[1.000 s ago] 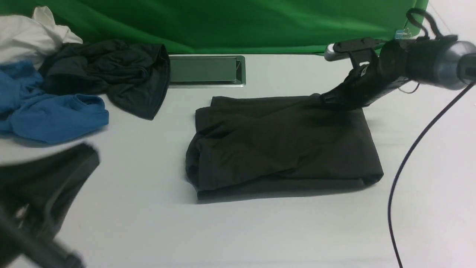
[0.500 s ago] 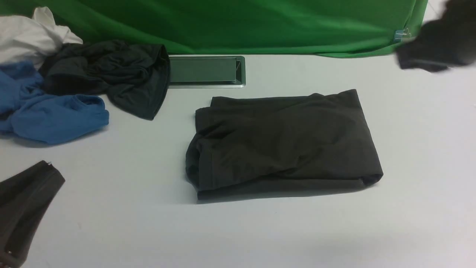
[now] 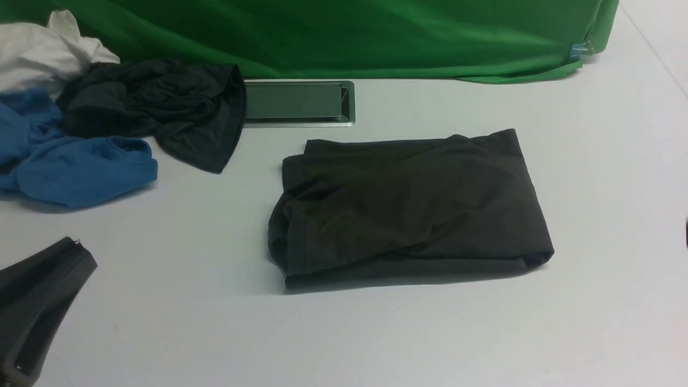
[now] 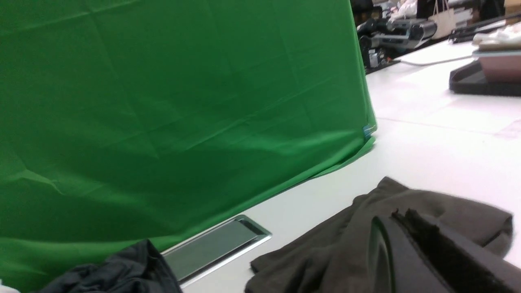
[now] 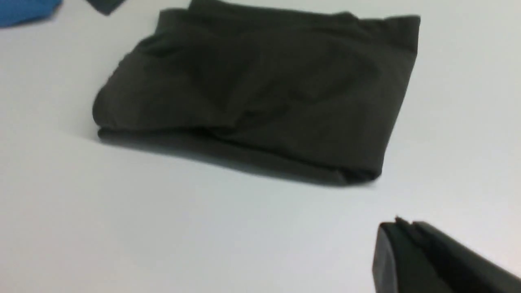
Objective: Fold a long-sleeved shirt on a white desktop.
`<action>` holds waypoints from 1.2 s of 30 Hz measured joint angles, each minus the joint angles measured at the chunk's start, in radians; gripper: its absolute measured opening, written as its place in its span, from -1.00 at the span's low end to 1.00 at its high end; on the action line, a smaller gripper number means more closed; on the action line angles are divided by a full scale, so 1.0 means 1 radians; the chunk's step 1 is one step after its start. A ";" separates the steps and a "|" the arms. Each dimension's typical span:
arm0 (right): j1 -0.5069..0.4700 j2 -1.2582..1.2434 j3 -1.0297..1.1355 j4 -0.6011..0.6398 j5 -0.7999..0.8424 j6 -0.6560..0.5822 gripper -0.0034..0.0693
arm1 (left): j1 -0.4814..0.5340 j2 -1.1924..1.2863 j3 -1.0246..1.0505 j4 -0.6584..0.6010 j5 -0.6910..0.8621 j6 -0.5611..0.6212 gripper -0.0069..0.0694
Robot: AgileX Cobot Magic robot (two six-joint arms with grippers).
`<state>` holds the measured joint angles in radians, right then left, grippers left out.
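The long-sleeved shirt (image 3: pixel 408 204) lies folded into a brownish-black rectangle in the middle of the white desktop (image 3: pixel 344 333), with nothing touching it. My left gripper (image 3: pixel 72 244) hovers at the near left, well clear of the shirt, jaws shut and empty. In the left wrist view its closed tip (image 4: pixel 401 213) shows in front of the shirt (image 4: pixel 325 252). My right gripper (image 5: pixel 401 223) is shut and empty, hovering over bare desktop near the shirt's (image 5: pixel 260 89) near right corner. In the front view only a dark sliver of that arm shows at the right edge.
A blackish-teal garment (image 3: pixel 161 107), a blue garment (image 3: pixel 75 166) and a white cloth (image 3: pixel 37 54) are heaped at the far left. A silver-framed hatch (image 3: pixel 295 102) sits behind the shirt, below the green backdrop (image 3: pixel 344 37).
My right arm has left the shirt's far right corner and swung off to the right, out of the front view. The left gripper has drawn back to the near left. The shirt stays put.
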<state>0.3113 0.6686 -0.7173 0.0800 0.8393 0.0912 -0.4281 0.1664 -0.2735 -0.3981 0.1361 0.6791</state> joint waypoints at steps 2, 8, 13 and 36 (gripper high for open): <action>0.000 -0.034 0.038 0.000 -0.003 0.000 -0.77 | 0.000 0.000 0.000 0.011 0.000 0.000 -0.77; 0.000 -0.086 0.115 0.000 -0.004 0.001 -0.72 | 0.000 0.000 0.000 0.030 0.003 0.000 -0.77; 0.000 -0.087 0.116 -0.004 -0.038 0.002 -0.69 | 0.000 0.000 0.000 0.033 0.003 0.000 -0.77; -0.219 -0.616 0.676 0.018 -0.553 -0.241 -0.82 | 0.000 0.000 0.000 0.033 0.002 0.001 -0.77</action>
<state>0.0921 0.0531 -0.0409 0.0980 0.2858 -0.1500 -0.4281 0.1664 -0.2735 -0.3651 0.1382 0.6801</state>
